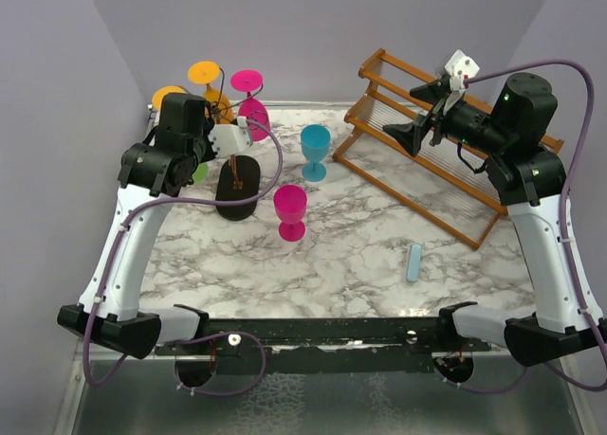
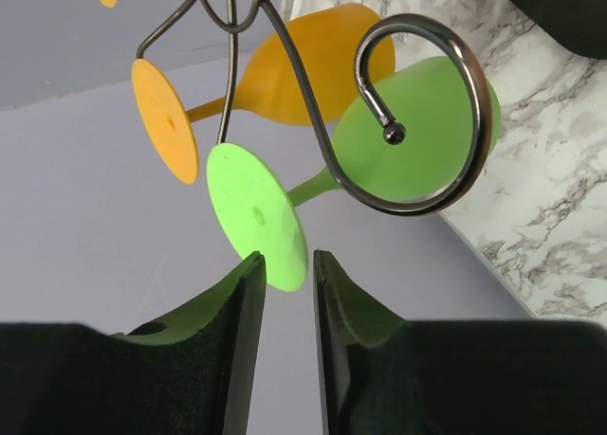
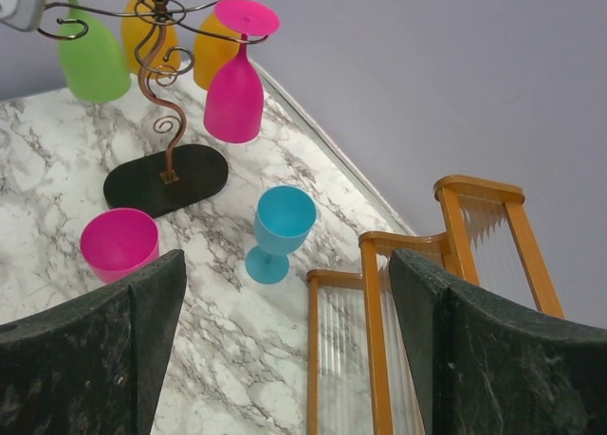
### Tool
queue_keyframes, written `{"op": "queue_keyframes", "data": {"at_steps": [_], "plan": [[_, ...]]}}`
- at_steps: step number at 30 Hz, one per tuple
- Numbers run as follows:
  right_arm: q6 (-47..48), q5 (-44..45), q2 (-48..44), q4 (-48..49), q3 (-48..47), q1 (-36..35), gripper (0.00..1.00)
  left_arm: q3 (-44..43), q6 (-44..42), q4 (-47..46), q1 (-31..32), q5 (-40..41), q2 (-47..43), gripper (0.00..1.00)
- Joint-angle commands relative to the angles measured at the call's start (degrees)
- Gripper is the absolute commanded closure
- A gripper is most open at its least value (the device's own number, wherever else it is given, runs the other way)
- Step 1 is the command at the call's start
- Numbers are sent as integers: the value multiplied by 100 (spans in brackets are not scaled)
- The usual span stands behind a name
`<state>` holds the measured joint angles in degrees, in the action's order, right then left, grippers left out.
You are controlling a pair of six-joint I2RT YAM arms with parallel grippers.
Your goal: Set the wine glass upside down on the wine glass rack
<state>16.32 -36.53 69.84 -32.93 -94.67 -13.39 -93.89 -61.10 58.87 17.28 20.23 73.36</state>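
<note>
my left gripper [image 2: 285,257], at the bottom of the left wrist view, is open only a little, a narrow gap between the fingers, and it grips nothing. just beyond the fingertips is the round foot of the green wine glass [image 2: 422,160]. this glass hangs upside down on the wine glass rack [image 1: 237,196], its stem in a curled wire arm, at the upper left of the top view beside two orange glasses [image 3: 142,37] and a pink hanging glass [image 3: 234,99]. my right gripper [image 3: 287,260] is wide open and empty, above the wooden rack [image 1: 427,170] at the upper right.
</note>
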Motion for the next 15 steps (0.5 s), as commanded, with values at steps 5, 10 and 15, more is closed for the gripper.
{"op": "queue_keyframes", "data": {"at_steps": [5,10,15], "plan": [[47,-4,-84,179,132,29,12,-797,670,47,14,-644,-135,54],[93,-92,65,91,5,29,12,-1266,1414,-425,15,-783,-85,35],[90,-518,291,-7,-32,29,14,-1682,2298,-861,15,-707,111,12]]}}
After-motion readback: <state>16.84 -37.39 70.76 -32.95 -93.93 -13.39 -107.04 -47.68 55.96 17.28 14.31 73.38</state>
